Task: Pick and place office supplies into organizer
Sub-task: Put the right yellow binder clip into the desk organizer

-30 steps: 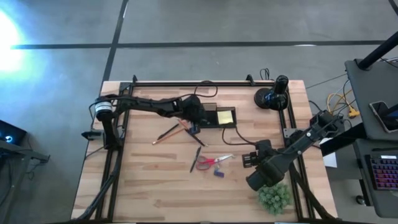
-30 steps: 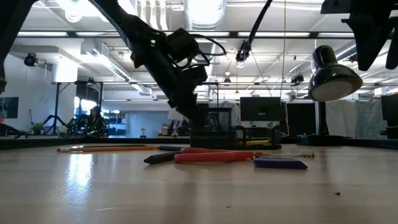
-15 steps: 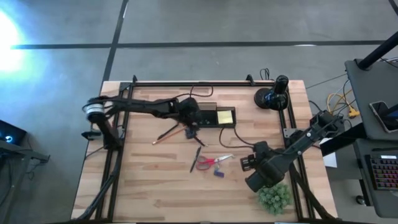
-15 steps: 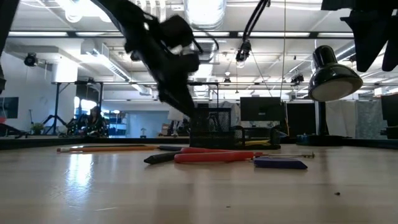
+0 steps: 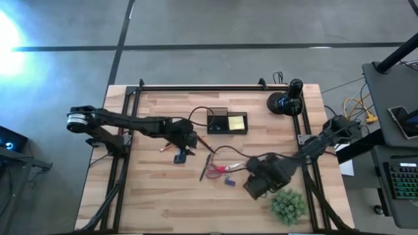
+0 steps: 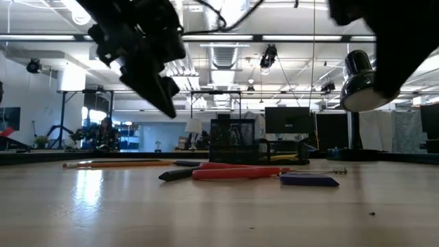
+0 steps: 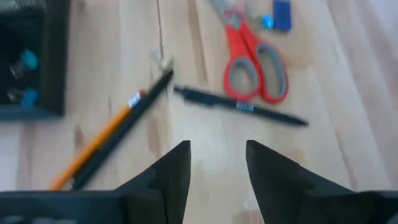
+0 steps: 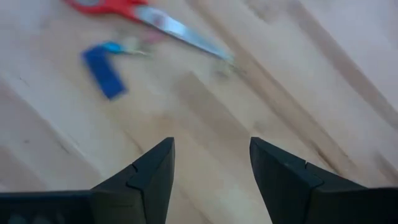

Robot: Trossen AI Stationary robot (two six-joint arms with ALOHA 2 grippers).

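High view: your left tool [image 5: 182, 147] hangs over surface [image 5: 157, 196], jaws parted, empty, near pencil [image 7: 99, 142]. Right tool [image 5: 253, 177] open, empty, beside scissors [image 5: 221, 170] and blue piece [image 5: 229, 181]. Organizer [image 5: 226, 122] sits toward far rail. Risk: cable [image 5: 232, 151] near scissors could snag your reach. Near side open.

In the high view, the bare wood along the bottom left of the table [image 5: 150, 202] lay free for me. At frame centre, the red-handled scissors [image 5: 217, 171], black pen [image 5: 207, 164] and small blue piece [image 5: 229, 181] crowded together between my left gripper [image 5: 181, 156] and right gripper [image 5: 251, 175]. The organizer [image 5: 226, 122] blocked the upper middle, the black desk lamp [image 5: 285, 102] the upper right, the green plant [image 5: 288, 206] the lower right.
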